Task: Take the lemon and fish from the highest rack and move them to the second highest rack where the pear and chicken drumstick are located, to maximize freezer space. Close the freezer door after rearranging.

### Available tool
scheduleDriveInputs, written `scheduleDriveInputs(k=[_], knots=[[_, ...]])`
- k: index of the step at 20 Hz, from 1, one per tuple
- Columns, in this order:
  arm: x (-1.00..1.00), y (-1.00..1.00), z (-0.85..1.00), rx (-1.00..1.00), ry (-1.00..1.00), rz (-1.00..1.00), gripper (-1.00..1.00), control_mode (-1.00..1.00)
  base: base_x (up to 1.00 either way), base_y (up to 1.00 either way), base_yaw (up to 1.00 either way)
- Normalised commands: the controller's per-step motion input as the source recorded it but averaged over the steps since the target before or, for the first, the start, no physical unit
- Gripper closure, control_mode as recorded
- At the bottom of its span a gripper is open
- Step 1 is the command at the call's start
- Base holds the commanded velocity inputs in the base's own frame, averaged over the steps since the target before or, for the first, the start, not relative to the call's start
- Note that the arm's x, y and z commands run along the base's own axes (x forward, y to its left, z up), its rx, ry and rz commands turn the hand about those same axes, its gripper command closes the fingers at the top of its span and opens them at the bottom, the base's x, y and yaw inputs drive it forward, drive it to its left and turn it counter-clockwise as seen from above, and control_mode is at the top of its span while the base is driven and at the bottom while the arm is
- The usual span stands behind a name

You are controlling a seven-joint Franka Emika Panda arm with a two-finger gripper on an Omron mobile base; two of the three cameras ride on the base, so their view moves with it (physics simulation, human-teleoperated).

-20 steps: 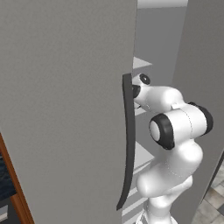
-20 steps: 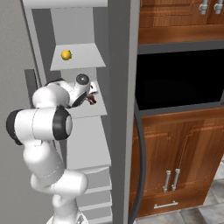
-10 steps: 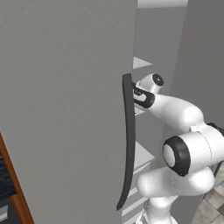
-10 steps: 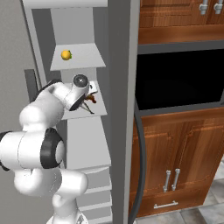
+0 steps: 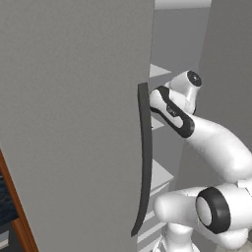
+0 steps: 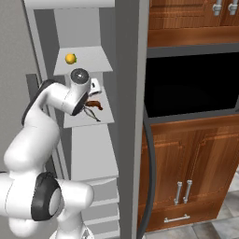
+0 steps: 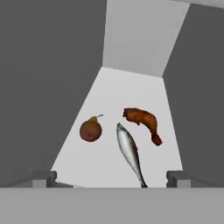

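Observation:
The lemon sits alone on the highest rack. On the second highest rack lie the pear, the chicken drumstick and the silver fish, which is next to the drumstick in the right base view too. My gripper hovers open just above and in front of this rack, nothing between its fingertips, the fish's tail pointing at the gap. The freezer door stands open at the right, a black handle at the left close to my forearm.
Grey freezer walls close in on both sides of the racks. Lower shelves sit below my arm. Right of the freezer stands a grey panel with a curved black handle, then a dark oven opening and brown wooden cabinets.
My hand has lifted and drawn back from the second highest rack, where the fish lies free. The elbow has swung down and outward. The lemon has not moved.

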Motion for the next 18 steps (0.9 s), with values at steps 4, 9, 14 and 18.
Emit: scheduleDriveInputs(k=[4,9,14,18], knots=[[-0.79,0.0,0.64,0.02,0.01,0.0,-1.0,-1.0,0.0,0.0,0.0],[-0.66,-0.01,0.73,0.04,0.05,-0.01,-1.0,-1.0,0.0,0.0,0.0],[-0.39,-0.12,0.71,0.11,0.14,-0.01,-1.0,-1.0,0.0,0.0,0.0],[-0.05,-0.09,0.53,0.15,0.11,0.0,-1.0,-1.0,0.0,0.0,0.0]])
